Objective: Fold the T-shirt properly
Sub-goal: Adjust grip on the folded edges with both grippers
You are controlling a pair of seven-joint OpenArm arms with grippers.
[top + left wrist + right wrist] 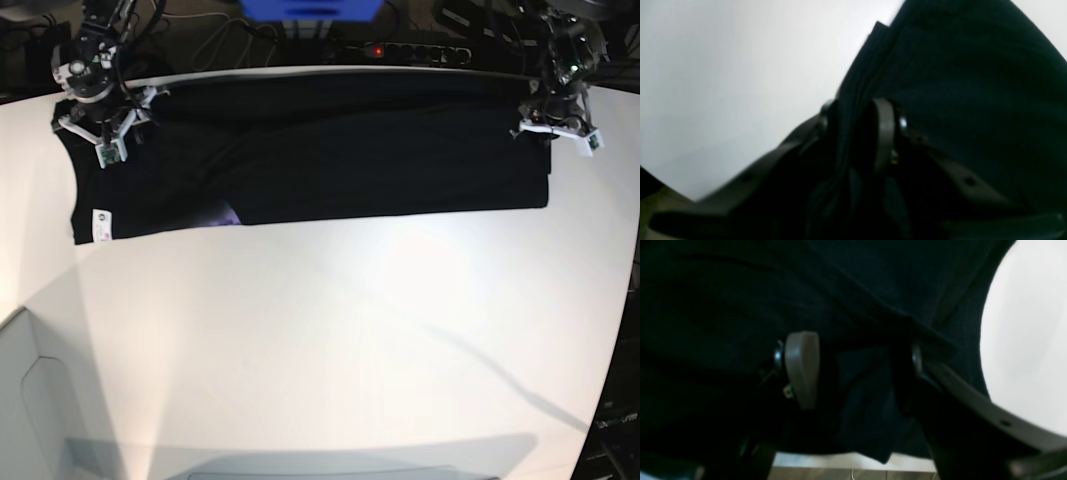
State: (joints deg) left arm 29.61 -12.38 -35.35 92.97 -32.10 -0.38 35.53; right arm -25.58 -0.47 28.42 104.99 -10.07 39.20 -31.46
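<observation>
White table (330,340) mostly bare across the near and middle parts. T-shirt (330,165) black, folded lengthwise into a long band along the far edge, running from the far-left corner almost to the far-right corner. Left end wider, hanging lower toward the near side, with a small white tag (100,222) at its near-left corner and a bit of purple-blue print (228,215) peeking out at the near edge. Right end squared off, straight hem. Far edge of the band taut between the two arms. Left gripper (556,128) at the far-right end of the shirt; wrist view: left gripper (857,130) pinched tight on a bunched fold of black cloth (973,83), fingers nearly together with fabric between, white table behind. Right gripper (103,132) at the far-left end; wrist view: right gripper (853,370) with fingers spread some way apart, grey pad (801,368) on one side, dark cloth (740,290) filling the gap and draped over both fingers, so gripping shirt not sure there. Power strip (400,48) with red light behind the far edge, blue box (312,8) beside it.
</observation>
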